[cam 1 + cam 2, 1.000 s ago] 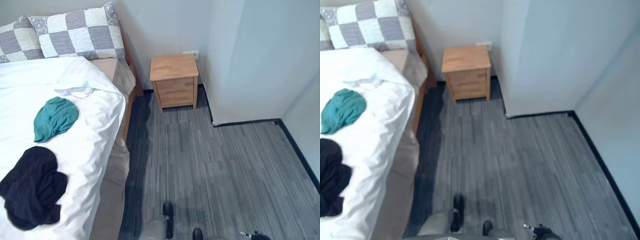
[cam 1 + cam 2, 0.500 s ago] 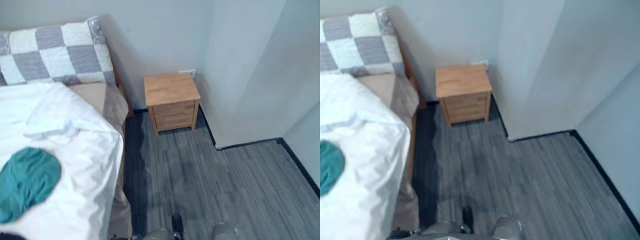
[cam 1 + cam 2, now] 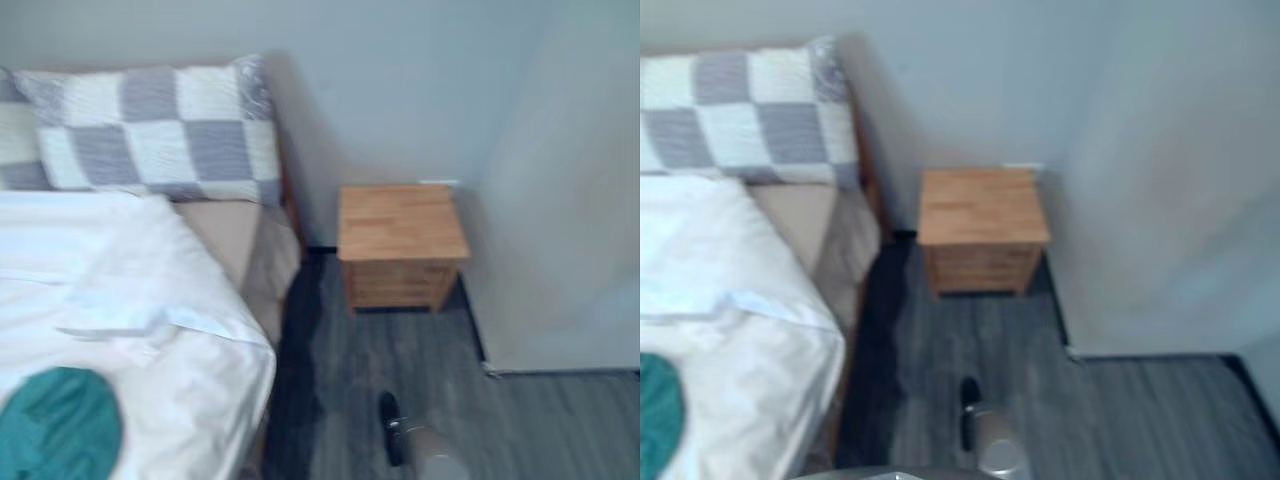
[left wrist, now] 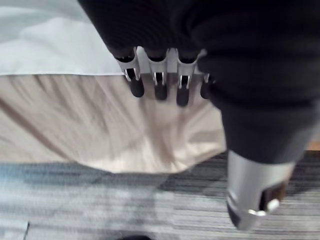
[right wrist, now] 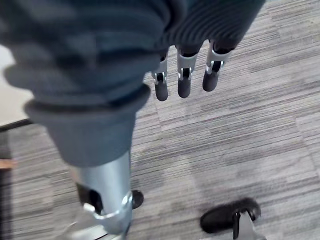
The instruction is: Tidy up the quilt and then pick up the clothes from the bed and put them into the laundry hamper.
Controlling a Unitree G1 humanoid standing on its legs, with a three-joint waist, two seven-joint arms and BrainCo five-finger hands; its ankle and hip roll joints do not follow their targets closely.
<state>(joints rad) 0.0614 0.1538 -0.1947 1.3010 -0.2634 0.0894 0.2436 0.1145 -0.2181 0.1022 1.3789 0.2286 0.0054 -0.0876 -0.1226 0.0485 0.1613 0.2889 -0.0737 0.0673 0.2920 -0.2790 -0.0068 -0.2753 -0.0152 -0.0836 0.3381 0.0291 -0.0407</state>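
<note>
so my left hand [image 4: 240,95] is mostly a dark ribbed cover over the back and wrist, with silver fingers [image 4: 158,80] sticking out, each capped in a dark rounded tip. thumb's a fat silver cylinder with a dark end. right hand [image 5: 100,90] is the same deal: ribbed dark cover, silver fingers [image 5: 184,75], dark tips, silver thumb.

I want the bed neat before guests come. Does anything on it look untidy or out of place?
Yes. The white quilt is rumpled, with a corner folded back, baring the beige sheet below the checked pillow. A green garment lies crumpled on the quilt. Both hands, left hand and right hand, hang open, holding nothing.
</note>
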